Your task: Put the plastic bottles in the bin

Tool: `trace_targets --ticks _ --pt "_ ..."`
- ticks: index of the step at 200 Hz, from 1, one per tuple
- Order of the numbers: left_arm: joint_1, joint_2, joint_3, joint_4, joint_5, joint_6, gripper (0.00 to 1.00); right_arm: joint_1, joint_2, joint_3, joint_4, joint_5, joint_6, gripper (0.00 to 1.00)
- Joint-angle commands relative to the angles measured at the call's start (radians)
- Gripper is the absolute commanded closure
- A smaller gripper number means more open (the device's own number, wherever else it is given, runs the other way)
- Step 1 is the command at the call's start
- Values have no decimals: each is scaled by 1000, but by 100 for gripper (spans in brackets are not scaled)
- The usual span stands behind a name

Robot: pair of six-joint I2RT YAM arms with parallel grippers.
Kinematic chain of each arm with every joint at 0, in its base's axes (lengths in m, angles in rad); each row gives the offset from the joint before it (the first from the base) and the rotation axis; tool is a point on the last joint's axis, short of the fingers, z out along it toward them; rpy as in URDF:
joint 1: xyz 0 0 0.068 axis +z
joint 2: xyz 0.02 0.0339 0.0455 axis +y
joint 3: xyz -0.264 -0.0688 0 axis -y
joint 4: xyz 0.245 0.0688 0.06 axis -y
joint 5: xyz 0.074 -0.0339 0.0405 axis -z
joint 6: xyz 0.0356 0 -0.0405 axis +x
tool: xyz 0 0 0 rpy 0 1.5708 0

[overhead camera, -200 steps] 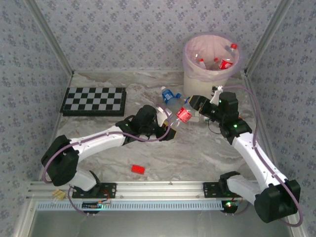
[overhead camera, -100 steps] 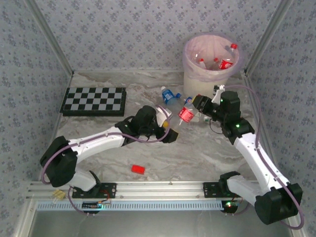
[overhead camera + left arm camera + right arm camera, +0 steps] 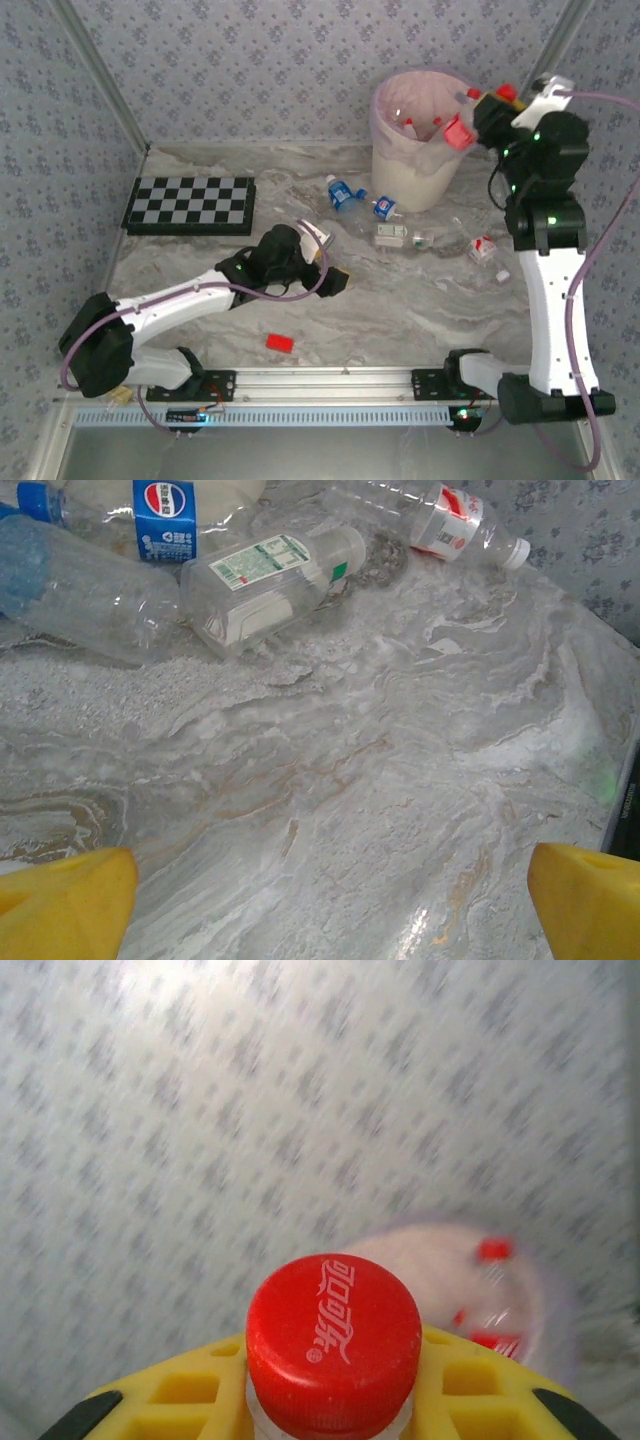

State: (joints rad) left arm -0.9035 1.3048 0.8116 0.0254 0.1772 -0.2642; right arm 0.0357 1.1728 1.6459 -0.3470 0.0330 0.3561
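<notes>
In right claw (image 3: 333, 1400), bottle (image 3: 458, 131), cap (image 3: 333, 1325) lettered

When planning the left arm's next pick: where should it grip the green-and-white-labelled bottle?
Probably grip the green-and-white-labelled bottle across its labelled middle, coming down from above: it lies on its side on the table, so the round body fits between the fingers.

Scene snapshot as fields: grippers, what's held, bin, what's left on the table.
left gripper: open, empty, low over table
right gripper: shut on red-cap bottle, high, at bin rim
bin: bottles inside
loose bottles: at least four, lying on table near bin
other: checkerboard, red block
</notes>
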Motion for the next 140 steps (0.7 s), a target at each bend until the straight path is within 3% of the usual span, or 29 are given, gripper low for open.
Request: trace_targets --ticks 1,53,85,140 --pt "-3 -47 -7 -1 -35 -12 0 -25 93 81 74 150 -88 99" --pt "-3 -88 -38 -16 -71 -29 0 -54 302 217 228 225 -213 100" --pt "-3 -114 -48 -28 -96 -30 0 -63 411 285 157 234 -215 100" --pt "-3 -100 -46 -34 -133 -41 0 -62 481 227 64 211 -167 100"
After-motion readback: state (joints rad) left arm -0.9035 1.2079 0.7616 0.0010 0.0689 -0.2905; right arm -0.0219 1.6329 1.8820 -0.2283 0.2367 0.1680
